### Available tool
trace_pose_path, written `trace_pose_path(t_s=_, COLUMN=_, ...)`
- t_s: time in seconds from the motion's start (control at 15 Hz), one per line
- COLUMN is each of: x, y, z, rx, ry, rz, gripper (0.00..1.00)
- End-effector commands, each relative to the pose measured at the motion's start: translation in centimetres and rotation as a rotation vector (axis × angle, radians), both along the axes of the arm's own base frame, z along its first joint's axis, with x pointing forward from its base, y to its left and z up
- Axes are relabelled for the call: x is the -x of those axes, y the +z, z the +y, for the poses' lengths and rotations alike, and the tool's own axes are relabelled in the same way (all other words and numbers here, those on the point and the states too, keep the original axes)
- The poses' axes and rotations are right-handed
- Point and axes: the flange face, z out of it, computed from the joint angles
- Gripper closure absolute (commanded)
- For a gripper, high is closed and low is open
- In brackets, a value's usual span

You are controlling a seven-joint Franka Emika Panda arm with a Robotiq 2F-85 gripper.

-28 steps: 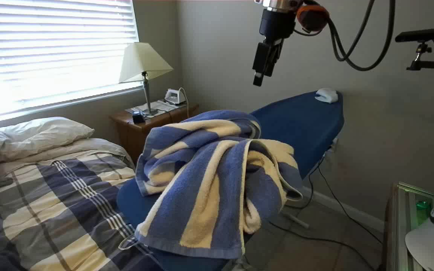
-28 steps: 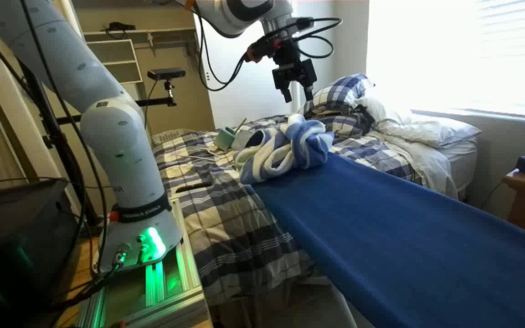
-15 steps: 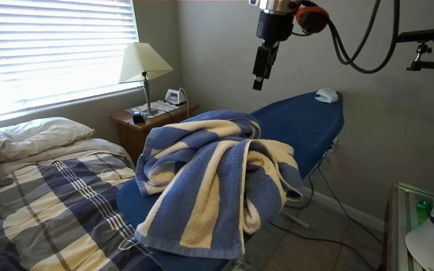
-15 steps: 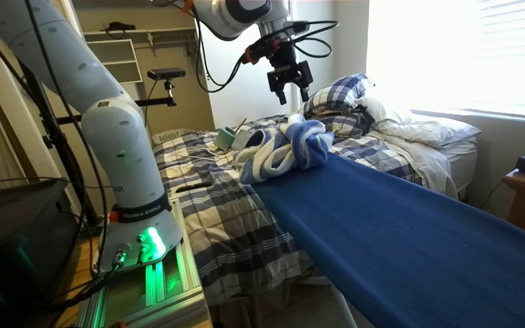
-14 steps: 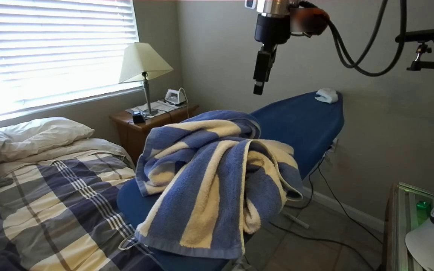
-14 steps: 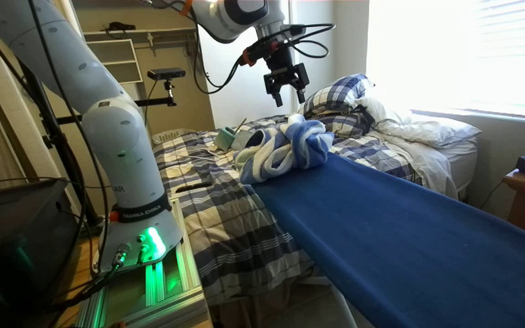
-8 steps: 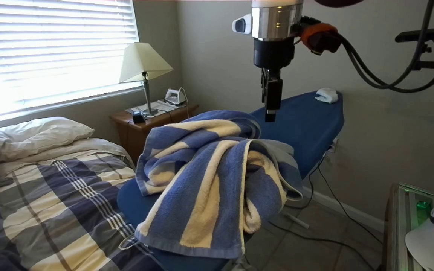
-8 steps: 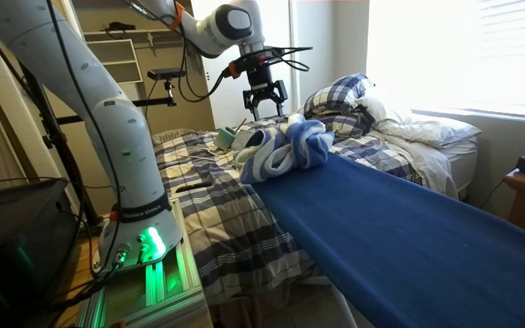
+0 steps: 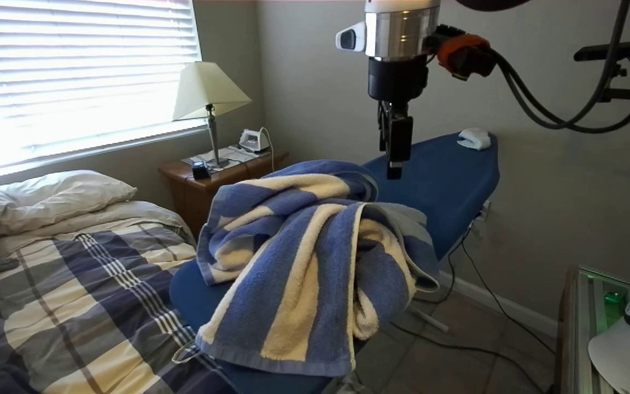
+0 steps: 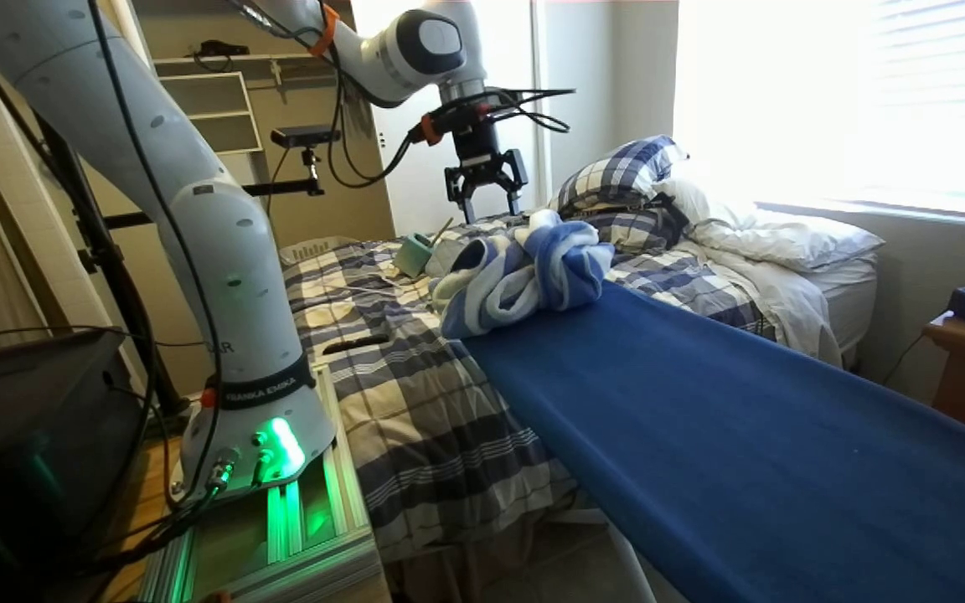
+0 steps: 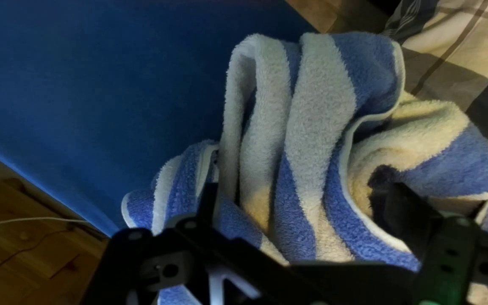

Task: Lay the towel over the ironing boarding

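The towel (image 9: 304, 273), striped blue and cream, lies bunched in folds on the ironing board (image 9: 430, 175), with one striped flap spread toward the near end. In another exterior view the towel (image 10: 524, 280) is a heap at the far end of the plain blue board (image 10: 742, 435). My gripper (image 10: 492, 213) points down, open, its fingers wide apart and holding nothing. It hangs above the towel, apart from it in both exterior views (image 9: 394, 171). In the wrist view, towel folds (image 11: 316, 127) show below and between the open fingers (image 11: 303, 195); the board (image 11: 100, 97) fills the upper left.
A plaid-covered bed (image 9: 74, 306) stands alongside the board. A nightstand (image 9: 181, 178) holds a lamp (image 9: 211, 90) and an iron (image 9: 253, 140). A white object (image 9: 474, 139) sits on the board's far end. A camera on a stand (image 10: 305, 136) is near the arm.
My gripper has come down toward the towel and turned to point straighter down, staying open. Over the last half second it has barely moved. The towel has not moved.
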Motion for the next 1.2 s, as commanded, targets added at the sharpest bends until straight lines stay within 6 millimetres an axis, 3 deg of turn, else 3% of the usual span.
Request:
trace_pose_path(t_s=0.0, x=2.1, y=-2.5, z=2.4, rx=0.023, ry=0.179, rz=0.082, gripper=0.0)
trace_pose_path(t_s=0.33, x=5.7, y=-6.0, z=6.0, rx=0.102, ry=0.433, rz=0.134, gripper=0.0)
trace_pose_path(t_s=0.53, x=7.4, y=-6.5, z=9.0, rx=0.166, ry=0.563, rz=0.103, gripper=0.0)
trace_pose_path(t_s=0.6, x=6.4, y=-6.3, z=7.9, rx=0.124, ry=0.476, rz=0.133, gripper=0.0)
trace_pose_path(t_s=0.73, x=7.2, y=-6.5, z=9.2, rx=0.146, ry=0.528, rz=0.124, gripper=0.0)
trace_pose_path(t_s=1.0, x=7.3, y=-6.6, z=9.3, rx=0.15, ry=0.537, rz=0.123, gripper=0.0)
trace_pose_path(t_s=1.13, x=7.8, y=-6.6, z=10.6, rx=0.159, ry=0.659, rz=0.102, gripper=0.0)
